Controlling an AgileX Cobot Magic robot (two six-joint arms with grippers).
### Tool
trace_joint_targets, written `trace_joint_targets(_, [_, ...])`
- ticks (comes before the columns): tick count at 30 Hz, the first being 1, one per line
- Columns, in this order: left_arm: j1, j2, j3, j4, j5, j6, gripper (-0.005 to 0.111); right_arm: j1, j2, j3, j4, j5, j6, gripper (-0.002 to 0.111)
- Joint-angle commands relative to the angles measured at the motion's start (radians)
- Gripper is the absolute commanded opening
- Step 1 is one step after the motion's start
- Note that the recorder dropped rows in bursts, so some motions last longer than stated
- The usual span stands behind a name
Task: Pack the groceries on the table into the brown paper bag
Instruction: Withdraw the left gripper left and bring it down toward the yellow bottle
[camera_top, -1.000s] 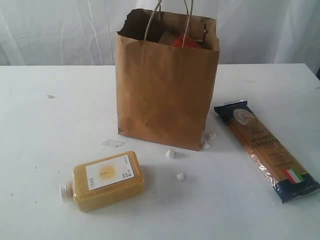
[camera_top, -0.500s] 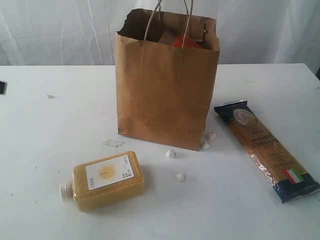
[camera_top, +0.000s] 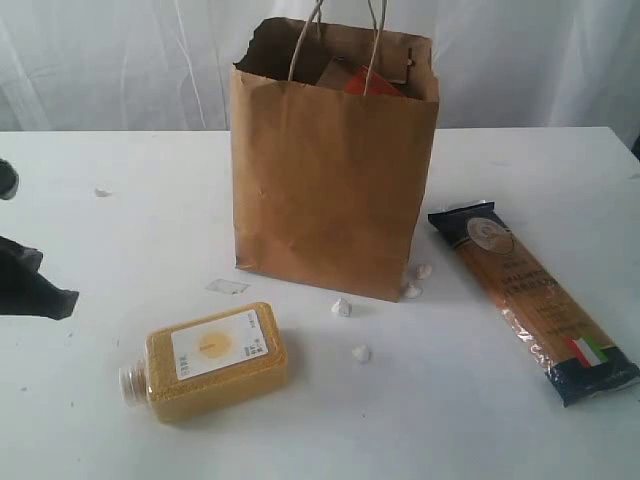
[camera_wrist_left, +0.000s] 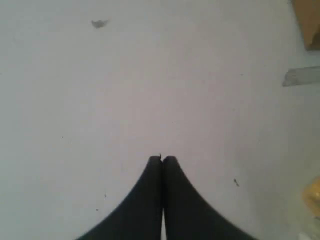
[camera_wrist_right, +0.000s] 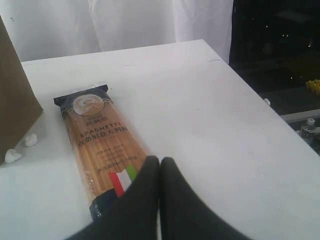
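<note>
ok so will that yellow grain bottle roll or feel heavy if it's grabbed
The yellow grain bottle lies on a broad flat side, so it would probably slide rather than roll if nudged. It looks packed nearly full, so it is likely heavy for its size. Its smooth walls may be somewhat slippery in a pinch.

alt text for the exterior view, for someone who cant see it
A tall brown paper bag stands open on a white table. A yellow grain bottle lies on its side in front of it, a long spaghetti packet lies flat to the right, and the dark left pincer shows at the left edge.
</note>
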Motion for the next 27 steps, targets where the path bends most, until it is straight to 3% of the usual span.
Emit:
trace_joint_targets(1, [-0.002,-0.149,0.030,0.011,-0.029,0.007,0.000,-0.002,-0.003,0.000,-0.001,-0.007,-0.004,0.000])
trace_joint_targets(6, [-0.002,-0.360,0.064,0.031,-0.009,0.109,0.000,-0.002,-0.003,0.000,-0.001,-0.007,-0.004,0.000])
trace_joint_targets(12, [-0.007,-0.450,0.097,-0.014,0.198,0.202,0.000,-0.002,-0.003,0.000,-0.001,-0.007,-0.004,0.000])
trace_joint_targets(17, [-0.100,-0.392,0.045,-0.332,0.439,0.522,0.000,-0.002,-0.003,0.000,-0.001,-0.007,-0.004,0.000])
trace_joint_targets(21, [-0.143,-0.257,-0.090,-0.554,0.688,0.797,0.000,-0.002,-0.003,0.000,-0.001,-0.007,-0.004,0.000])
trace_joint_targets(23, [-0.143,-0.204,-0.141,-0.671,0.711,0.910,0.000,-0.002,-0.003,0.000,-0.001,-0.008,-0.004,0.000])
trace_joint_targets(27, [-0.143,-0.138,-0.214,-0.984,0.709,1.305,0.000,-0.002,-0.003,0.000,-0.001,-0.009,-0.004,0.000])
